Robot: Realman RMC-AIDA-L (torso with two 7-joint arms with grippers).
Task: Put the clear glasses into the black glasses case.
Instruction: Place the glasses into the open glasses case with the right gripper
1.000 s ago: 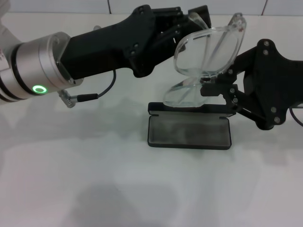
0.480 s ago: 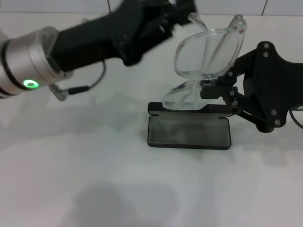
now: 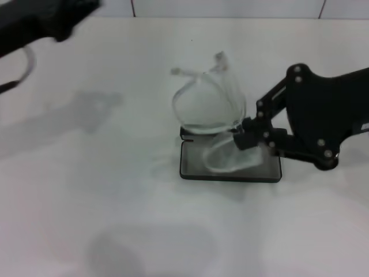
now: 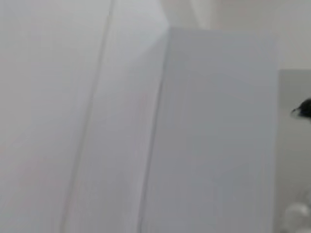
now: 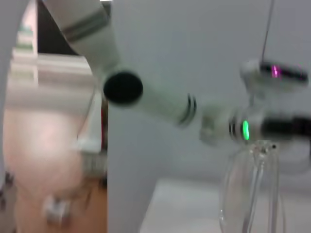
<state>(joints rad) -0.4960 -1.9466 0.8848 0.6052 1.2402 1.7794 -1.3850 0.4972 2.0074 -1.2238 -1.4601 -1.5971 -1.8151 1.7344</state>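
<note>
Head view showed the right gripper reaching in from the right side, its fingers pinched on the clear glasses at the bridge between the lenses. From the fingers, the lens rose up and away toward the far left, with the clear arms sticking out at the top. A lower part of the frame curved down from the fingers and hung above the grey lining of the black glasses case. The case sat open and flat on the white table, directly under the fingertips (lid part barely visible as a dark strip at the far edge).

Judgement: holding by the bridge, the fingers stayed out of the tray while the frame was held in the air above it. The glasses were held tilted in the air above the case, not yet lying flat. I judged the task as past halfway, with seating and release outstanding.

Left arm was far off at the upper left corner of the head view, well apart from the case. Its fingers were not visible, so I cannot tell their state. The left wrist view showed only pale wall.

Right wrist view showed the clear frame close below, with the other arm beyond it.

Risk noted: the slick plastic could pivot in a pinch at the bridge.
</note>
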